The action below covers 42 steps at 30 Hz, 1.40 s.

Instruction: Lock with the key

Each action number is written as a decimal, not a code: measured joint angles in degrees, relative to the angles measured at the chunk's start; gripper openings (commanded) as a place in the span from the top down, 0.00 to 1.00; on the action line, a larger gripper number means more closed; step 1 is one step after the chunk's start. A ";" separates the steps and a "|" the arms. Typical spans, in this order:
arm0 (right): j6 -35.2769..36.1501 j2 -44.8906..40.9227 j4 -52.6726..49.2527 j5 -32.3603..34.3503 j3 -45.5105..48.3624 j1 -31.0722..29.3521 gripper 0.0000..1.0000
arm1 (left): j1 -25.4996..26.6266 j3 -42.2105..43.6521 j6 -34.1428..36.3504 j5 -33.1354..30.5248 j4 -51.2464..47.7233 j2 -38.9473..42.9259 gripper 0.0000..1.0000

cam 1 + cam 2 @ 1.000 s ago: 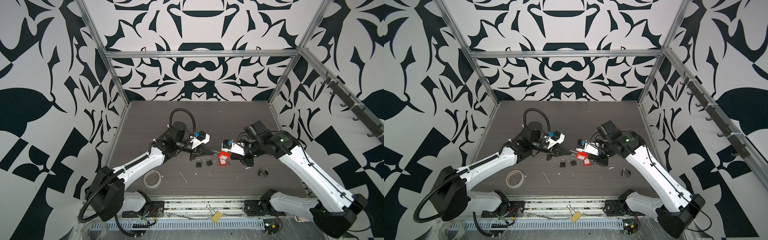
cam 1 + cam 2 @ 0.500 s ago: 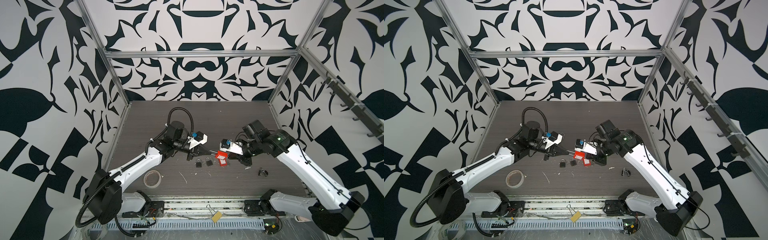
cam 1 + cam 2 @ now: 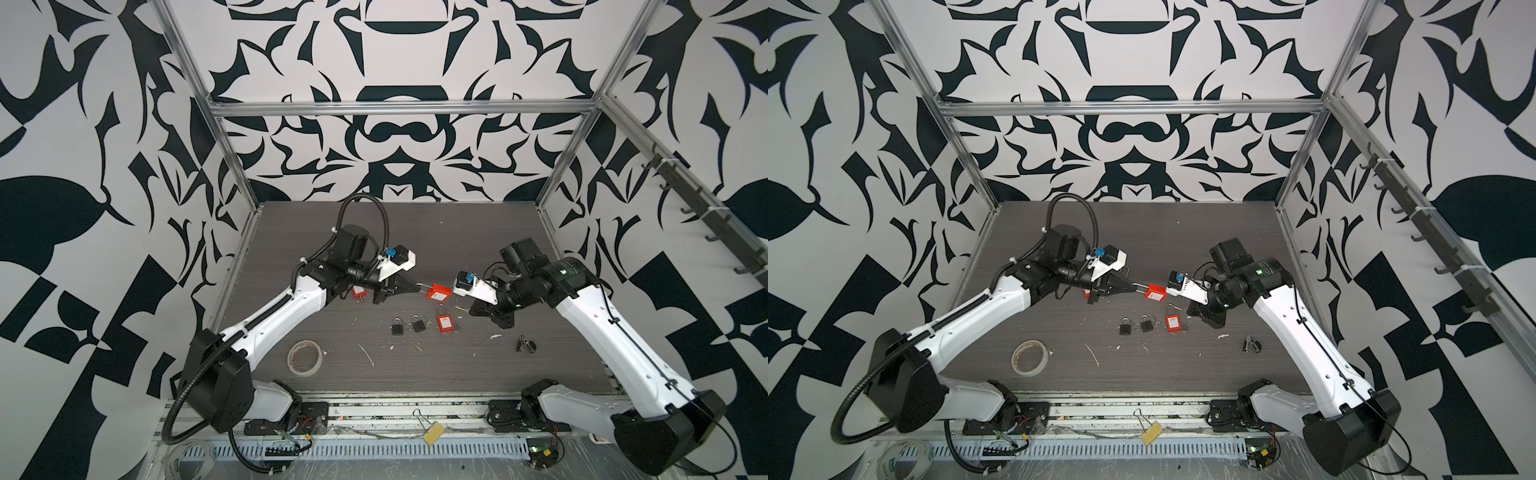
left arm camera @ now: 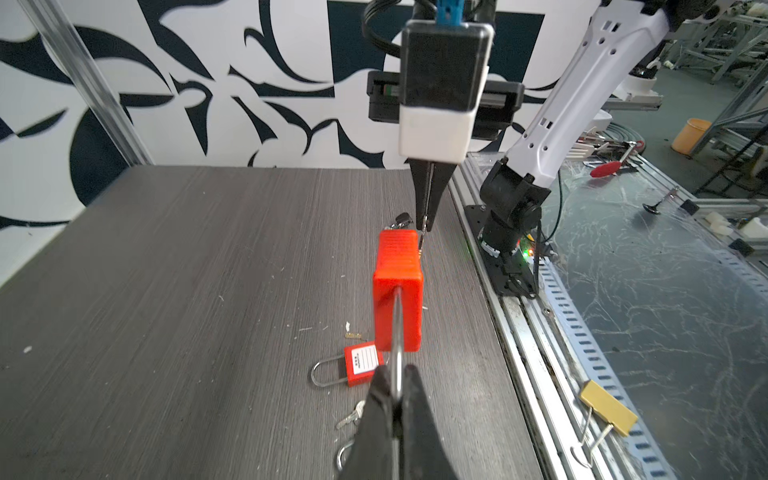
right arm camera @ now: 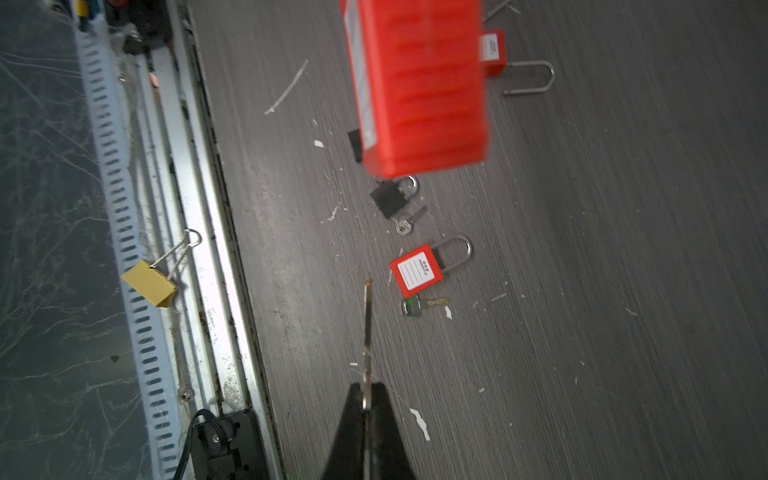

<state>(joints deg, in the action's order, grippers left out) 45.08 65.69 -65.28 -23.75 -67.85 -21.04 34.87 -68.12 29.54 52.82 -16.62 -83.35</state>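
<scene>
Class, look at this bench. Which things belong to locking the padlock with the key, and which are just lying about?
In use:
- red plastic padlock, held by its shackle in the left gripper
- thin metal key, in the right gripper

Lying about:
- two small black padlocks
- red labelled padlock
- green-headed key
- roll of tape
- yellow binder clip

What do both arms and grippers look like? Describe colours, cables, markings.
The left arm and right arm have white link shells with black joints and bases. A black ribbed hose loops over the left arm. The left gripper and right gripper are black with tapered jaws; each carries a black-and-white camera box with a blue plug. A green light glows on the right arm.
</scene>
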 measured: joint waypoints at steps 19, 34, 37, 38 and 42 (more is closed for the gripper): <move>-23.67 -4.09 13.33 20.68 6.40 1.42 1.00 | -0.04 -64.57 11.10 -11.28 -51.87 -52.41 1.00; -42.38 -1.36 18.12 19.45 9.35 0.83 1.00 | -0.15 -67.71 15.26 -16.92 -57.48 -58.51 1.00; -43.98 -1.36 18.86 19.23 10.14 0.35 1.00 | -0.15 -67.23 16.15 -17.53 -58.49 -58.58 1.00; -44.54 -1.36 19.06 19.06 10.51 0.22 1.00 | -0.15 -67.17 16.55 -17.94 -58.90 -58.60 1.00; -46.80 -1.36 20.20 18.38 12.17 -0.35 1.00 | -0.35 -67.14 18.01 -19.56 -60.26 -58.60 1.00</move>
<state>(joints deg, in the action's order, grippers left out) -1.72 64.34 -45.08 -5.37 -55.68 -21.39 34.52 -135.26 47.55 33.26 -76.88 -141.95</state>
